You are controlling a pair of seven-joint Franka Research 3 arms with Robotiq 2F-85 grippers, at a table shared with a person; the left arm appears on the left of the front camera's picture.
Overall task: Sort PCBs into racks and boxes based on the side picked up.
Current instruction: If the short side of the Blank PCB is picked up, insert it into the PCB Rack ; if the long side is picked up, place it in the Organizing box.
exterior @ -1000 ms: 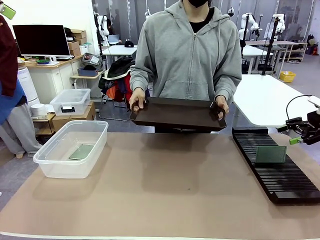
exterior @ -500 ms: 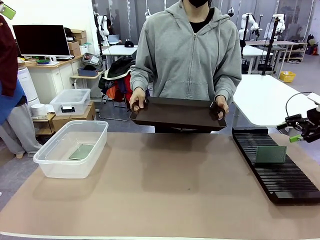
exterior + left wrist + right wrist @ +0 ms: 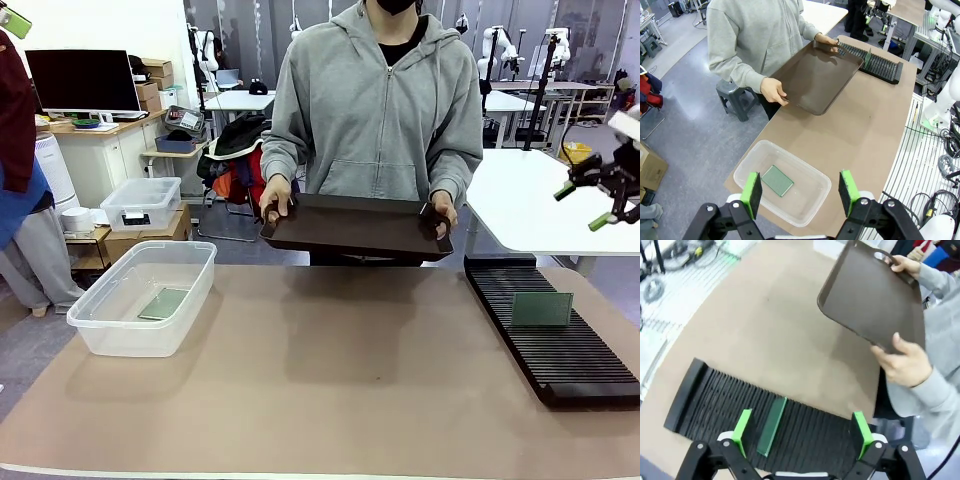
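Observation:
One green PCB (image 3: 164,303) (image 3: 777,180) lies flat in the clear box (image 3: 140,335) (image 3: 810,210) at the table's left. Another PCB (image 3: 542,309) (image 3: 771,426) stands upright in a slot of the black rack (image 3: 560,350) (image 3: 715,400) at the right. My right gripper (image 3: 581,206) (image 3: 802,432) hangs open and empty high above the rack. High over the box, my left gripper (image 3: 800,187) is open with nothing between its fingers. At the far edge a person holds an empty dark brown tray (image 3: 355,228) (image 3: 815,77) (image 3: 872,300) with both hands.
The brown mat (image 3: 330,370) is bare between box and rack. A small lidded bin (image 3: 142,203) sits on a cardboard box behind the box. A white table (image 3: 530,195) stands behind the rack. Another person (image 3: 15,150) stands at the left edge.
My right gripper has risen from beside the rack's far end to well above it, still open. The PCBs, the tray and the person's hands have not moved.

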